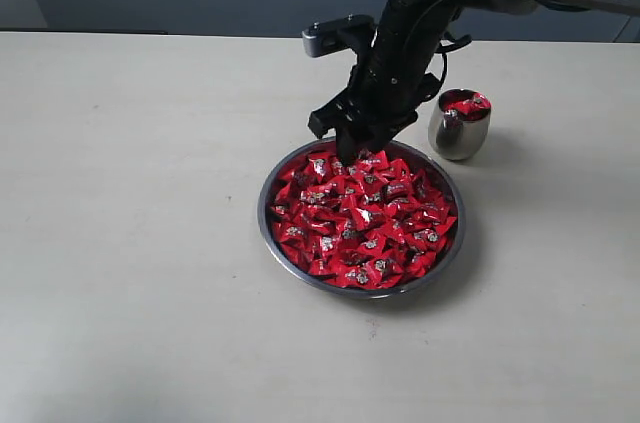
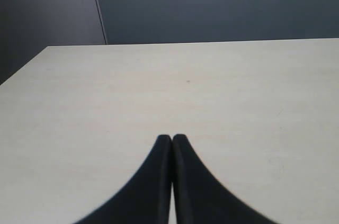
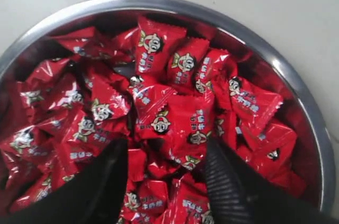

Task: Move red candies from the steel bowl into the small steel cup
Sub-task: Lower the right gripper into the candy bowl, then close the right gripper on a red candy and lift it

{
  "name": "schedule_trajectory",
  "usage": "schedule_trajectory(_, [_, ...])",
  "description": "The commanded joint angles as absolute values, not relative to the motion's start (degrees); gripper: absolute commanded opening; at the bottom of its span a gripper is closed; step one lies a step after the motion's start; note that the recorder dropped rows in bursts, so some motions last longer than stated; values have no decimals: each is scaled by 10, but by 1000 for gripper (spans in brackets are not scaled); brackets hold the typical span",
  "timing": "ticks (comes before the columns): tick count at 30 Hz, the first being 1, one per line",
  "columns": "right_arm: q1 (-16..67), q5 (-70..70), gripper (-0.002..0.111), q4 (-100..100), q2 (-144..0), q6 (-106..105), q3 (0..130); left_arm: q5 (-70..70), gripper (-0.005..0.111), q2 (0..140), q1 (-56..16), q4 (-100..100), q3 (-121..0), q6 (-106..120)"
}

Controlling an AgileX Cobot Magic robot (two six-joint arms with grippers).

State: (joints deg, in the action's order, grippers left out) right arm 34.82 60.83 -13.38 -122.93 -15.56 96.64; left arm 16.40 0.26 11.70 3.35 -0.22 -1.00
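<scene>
A wide steel bowl point(image 1: 275, 239) sits mid-table, heaped with red candies point(image 1: 365, 223). To its upper right stands the small steel cup point(image 1: 455, 133), holding a few red candies point(image 1: 466, 105) at its mouth. My right gripper point(image 1: 352, 148) is at the bowl's far rim, its fingertips above the top candies. In the right wrist view the right gripper point(image 3: 165, 149) is open, its two black fingers point(image 3: 228, 181) spread above loose candies point(image 3: 175, 123), inside the bowl's rim point(image 3: 296, 83). The left gripper point(image 2: 172, 138) shows only in its wrist view, shut, with nothing between its tips, over bare table.
The pale table point(image 1: 130, 193) spreads wide to the left and front of the bowl. A dark wall point(image 2: 212, 7) runs behind the table's far edge. The right arm point(image 1: 420, 13) reaches down from the upper right, close beside the cup.
</scene>
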Motion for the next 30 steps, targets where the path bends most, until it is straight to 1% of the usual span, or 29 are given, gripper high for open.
schedule_trajectory(1, [348, 596, 45, -116, -1242, -158, 967, 163, 0, 0, 113, 37, 0, -11])
schedule_trajectory(13, [348, 559, 45, -114, -1256, -158, 967, 163, 0, 0, 113, 37, 0, -11])
schedule_trajectory(30, [348, 580, 45, -110, -1282, -159, 963, 163, 0, 0, 113, 37, 0, -11])
